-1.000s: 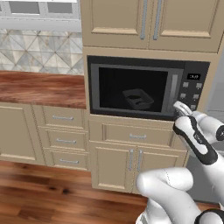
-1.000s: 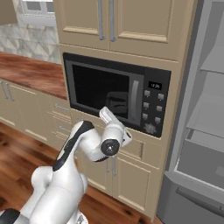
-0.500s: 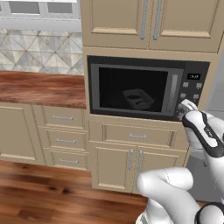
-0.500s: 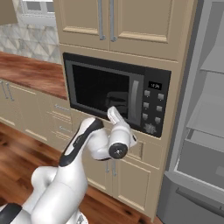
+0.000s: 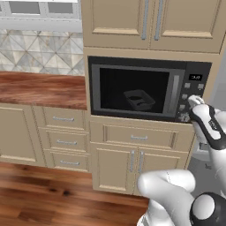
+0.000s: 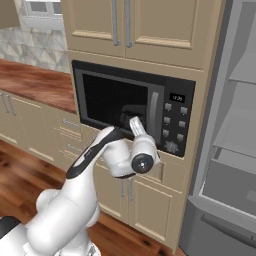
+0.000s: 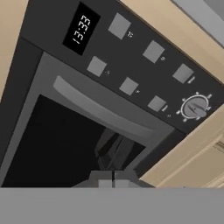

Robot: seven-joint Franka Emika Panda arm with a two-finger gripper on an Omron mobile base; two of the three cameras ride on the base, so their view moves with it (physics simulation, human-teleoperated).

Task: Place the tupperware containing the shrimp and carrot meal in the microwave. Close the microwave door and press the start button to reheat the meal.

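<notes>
At the microwave (image 5: 148, 90) front, my fingers (image 7: 113, 174) are pressed together, nothing between them. Hand view looks straight onto the button panel (image 7: 144, 65): lit display (image 7: 81, 29) reads 13:33, two rows of grey square buttons, round dial (image 7: 195, 107) at the far end of the panel. Microwave door (image 5: 134, 90) is closed; bar handle (image 6: 154, 114) runs vertically next to the panel.

From the left base view my fingers (image 5: 196, 100) sit right at the lower panel buttons; can't tell if actually touching. Right base view has the fingers' tip (image 6: 135, 122) in front of the door glass near the handle.

Tupperware (image 5: 139, 99) is inside the microwave, visible through the dark glass as a shallow rectangular outline, roughly centred in the cavity. Food inside it too dark to make out.

Wooden countertop (image 5: 42, 88) runs left of the microwave, drawers (image 5: 64, 130) below it. Fridge (image 6: 230, 150) stands to the right.
</notes>
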